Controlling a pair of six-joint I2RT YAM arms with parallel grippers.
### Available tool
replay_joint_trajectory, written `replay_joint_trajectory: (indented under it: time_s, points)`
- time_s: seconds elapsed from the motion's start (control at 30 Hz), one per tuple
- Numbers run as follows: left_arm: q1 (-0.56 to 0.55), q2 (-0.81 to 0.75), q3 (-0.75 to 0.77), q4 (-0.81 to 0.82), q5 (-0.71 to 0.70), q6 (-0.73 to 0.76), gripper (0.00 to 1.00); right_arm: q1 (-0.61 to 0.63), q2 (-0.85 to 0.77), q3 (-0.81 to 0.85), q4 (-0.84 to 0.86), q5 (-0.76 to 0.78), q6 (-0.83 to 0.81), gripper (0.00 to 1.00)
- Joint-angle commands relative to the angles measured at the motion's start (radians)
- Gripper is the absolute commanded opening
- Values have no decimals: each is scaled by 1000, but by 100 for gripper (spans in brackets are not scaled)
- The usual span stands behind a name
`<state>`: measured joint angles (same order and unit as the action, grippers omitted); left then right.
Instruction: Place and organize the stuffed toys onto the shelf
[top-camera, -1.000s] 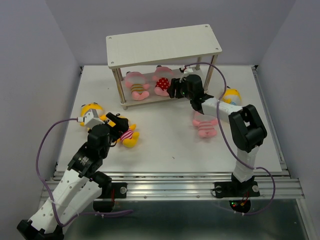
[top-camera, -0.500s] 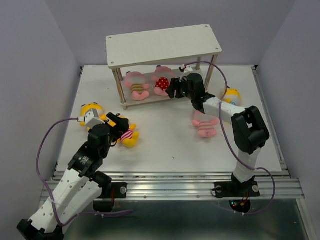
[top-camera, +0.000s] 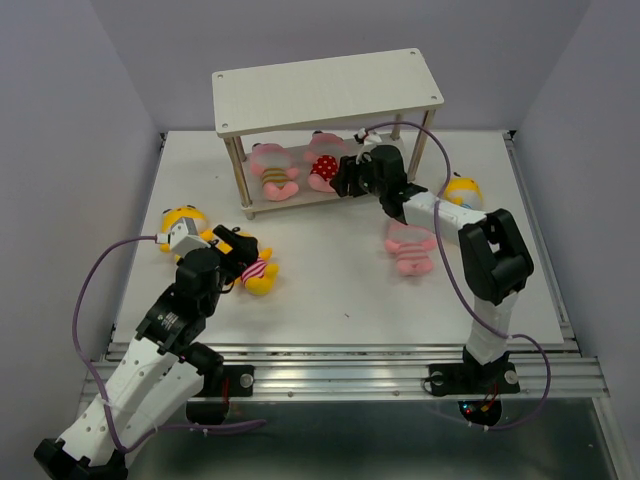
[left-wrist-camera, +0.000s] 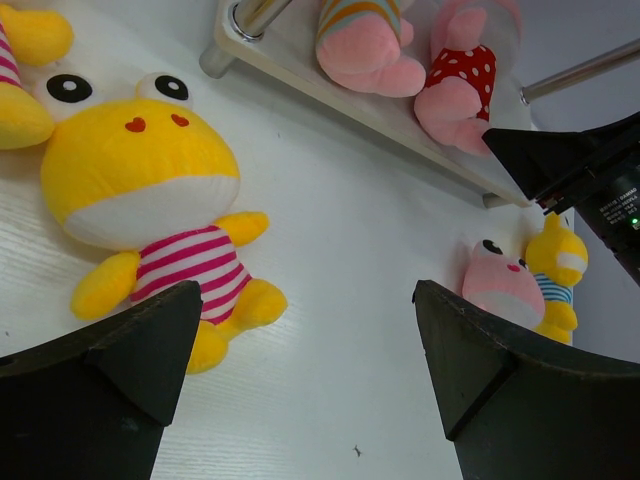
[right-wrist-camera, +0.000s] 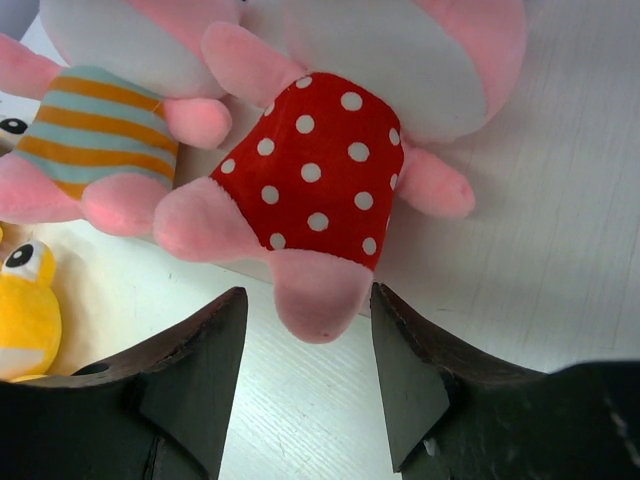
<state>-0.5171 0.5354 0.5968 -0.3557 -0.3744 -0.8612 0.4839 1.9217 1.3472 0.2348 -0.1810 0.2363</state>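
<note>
Setting: white table (top-camera: 330, 300) inside plain grey-violet walls.
Top view, shelf (top-camera: 325, 90): far centre. Its lower board carries the yellow-striped toy (top-camera: 272, 172) and, just to its right, the dotted toy (top-camera: 322, 165).
Top view, loose toys: near yellow toy (top-camera: 258, 272) and left yellow toy (top-camera: 183, 220) lie on the table's left side. The pink toy (top-camera: 408, 250) lies right of centre, and the blue-striped toy (top-camera: 462, 190) lies beyond it at the far right.
Top view, arms: left gripper (top-camera: 243, 257) is over the near yellow toy's head. Right gripper (top-camera: 343, 180) is at the lower board's front edge, by the dotted toy.
Left wrist view: fingers are spread wide and hold nothing. The near yellow toy lies face up beside the left finger.
Right wrist view: fingers are parted wider than the dotted toy's foot, which lies between the tips, unclamped.
</note>
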Motion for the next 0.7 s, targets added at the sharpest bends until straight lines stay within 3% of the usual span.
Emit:
replay_joint_trajectory:
  time_s: [0.0,0.13,0.43,0.67]
  points:
    - [0,2,-14,37,-18,19,99,-7,5,44,-2,0,6,58]
    - [0,3,-12,37,-18,21,99,-7,16,49,-14,11,5,57]
    - [0,0,-14,35,-18,21,99,-7,13,47,-20,-3,-5,28]
    - [0,-6,-18,35,-18,19,99,-7,-4,62,-52,18,-41,19]
